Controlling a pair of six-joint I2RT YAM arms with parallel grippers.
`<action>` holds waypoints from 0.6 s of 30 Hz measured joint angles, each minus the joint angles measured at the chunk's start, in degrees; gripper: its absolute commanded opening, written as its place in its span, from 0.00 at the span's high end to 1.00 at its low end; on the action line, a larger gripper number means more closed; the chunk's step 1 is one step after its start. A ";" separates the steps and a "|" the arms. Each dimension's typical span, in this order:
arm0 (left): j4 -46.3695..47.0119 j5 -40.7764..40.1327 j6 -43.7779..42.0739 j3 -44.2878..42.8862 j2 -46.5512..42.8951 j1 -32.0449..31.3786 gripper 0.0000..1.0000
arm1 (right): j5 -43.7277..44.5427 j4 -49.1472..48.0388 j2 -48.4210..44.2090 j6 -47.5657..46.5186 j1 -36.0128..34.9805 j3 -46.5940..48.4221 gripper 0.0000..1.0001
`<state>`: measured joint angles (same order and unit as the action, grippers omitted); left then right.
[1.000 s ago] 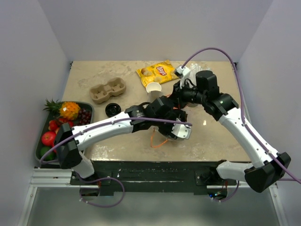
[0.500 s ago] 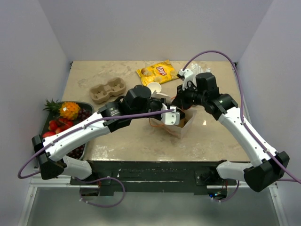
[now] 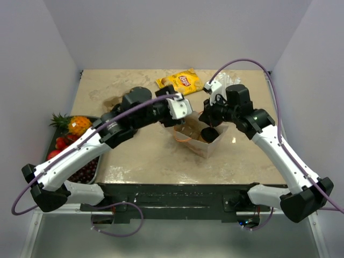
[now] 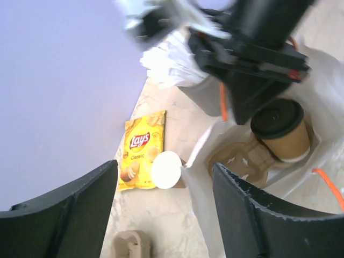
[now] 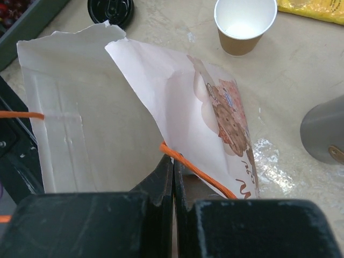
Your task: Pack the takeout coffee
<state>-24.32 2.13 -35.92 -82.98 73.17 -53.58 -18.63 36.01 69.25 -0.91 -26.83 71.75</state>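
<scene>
A takeout coffee, a tan cup with its black lid on (image 4: 281,130), stands upright in a pulp carrier (image 4: 243,159) inside the white paper bag (image 3: 215,144); from above I see its lid (image 3: 209,133). A second tan cup, open and white inside (image 5: 244,24) (image 4: 165,169), stands on the table behind the bag. A loose black lid (image 5: 110,9) lies to its left. My left gripper (image 3: 181,110) (image 4: 163,167) hangs open and empty above the bag's back-left corner. The right gripper (image 5: 173,160) (image 3: 208,119) is shut on the bag's orange handle (image 5: 199,171).
A yellow chips bag (image 3: 180,82) lies at the back. A grey cup of white straws (image 5: 322,134) stands right of the bag. An empty pulp carrier (image 4: 131,244) sits at the left, partly under my left arm. A fruit tray (image 3: 59,145) fills the left edge.
My left gripper has risen from the bag's front, passed over its mouth and pulled back to the rear left, open. The bag now stands open with the lidded cup inside. The right arm barely moved.
</scene>
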 measured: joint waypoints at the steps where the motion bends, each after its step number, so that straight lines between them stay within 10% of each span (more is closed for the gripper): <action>1: -0.11 0.00 2.43 -0.70 -0.44 1.01 0.21 | 0.07 0.42 -0.33 -0.66 0.00 0.02 1.00; 18: 2.71 22.82 13.27 1.05 -1.55 5.46 0.48 | 10.27 5.09 -1.79 -6.25 -7.26 8.07 1.00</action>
<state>-21.61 24.95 -22.65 -81.93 71.61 -48.12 -8.36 41.10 67.46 -7.16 -34.09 79.81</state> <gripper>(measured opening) 0.579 0.006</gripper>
